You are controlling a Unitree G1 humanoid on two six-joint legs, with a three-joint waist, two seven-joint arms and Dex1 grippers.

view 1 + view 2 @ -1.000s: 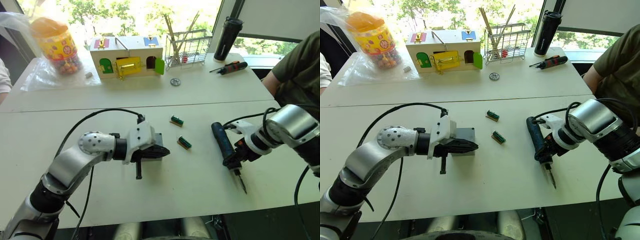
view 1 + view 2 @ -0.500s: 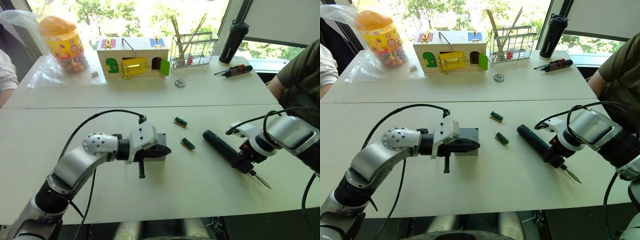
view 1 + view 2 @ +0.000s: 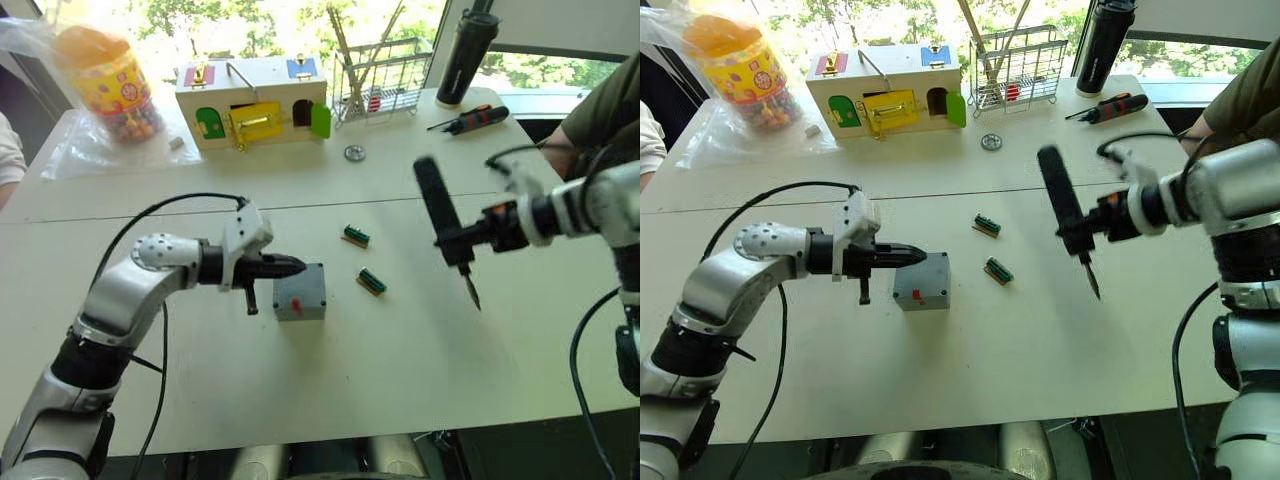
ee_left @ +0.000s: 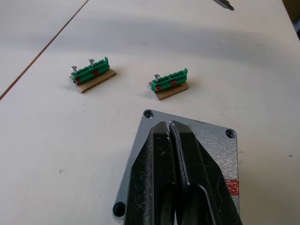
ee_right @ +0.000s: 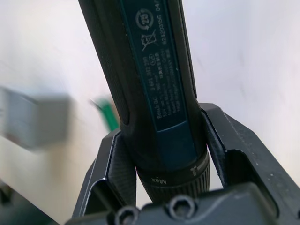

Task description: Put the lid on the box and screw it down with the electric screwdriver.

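The small grey box [image 3: 300,293], with a red mark on its front, stands on the white table [image 3: 400,380] near the middle. Its flat top with corner screw holes is the lid [image 4: 206,140], lying on the box. My left gripper [image 3: 290,266] is shut and empty, its tips [image 4: 169,129] just over the lid's back part. My right gripper [image 3: 462,240] is shut on the electric screwdriver [image 3: 437,208]. It holds the tool in the air to the right of the box, tilted, with the bit [image 3: 472,294] pointing down. The right wrist view shows the dark body [image 5: 154,70] between the fingers [image 5: 112,164].
Two green terminal blocks [image 3: 356,237] [image 3: 372,282] lie between box and screwdriver. At the back stand a wooden box with coloured doors [image 3: 250,100], a wire rack [image 3: 375,75], a black bottle [image 3: 465,45], a black-and-orange screwdriver [image 3: 470,120], a candy jar [image 3: 105,85]. A person [image 3: 600,110] sits right.
My right gripper has lifted the electric screwdriver off the table and swung it up, bit downward. My left gripper has drawn back to the left, uncovering the box. The camera shifted.
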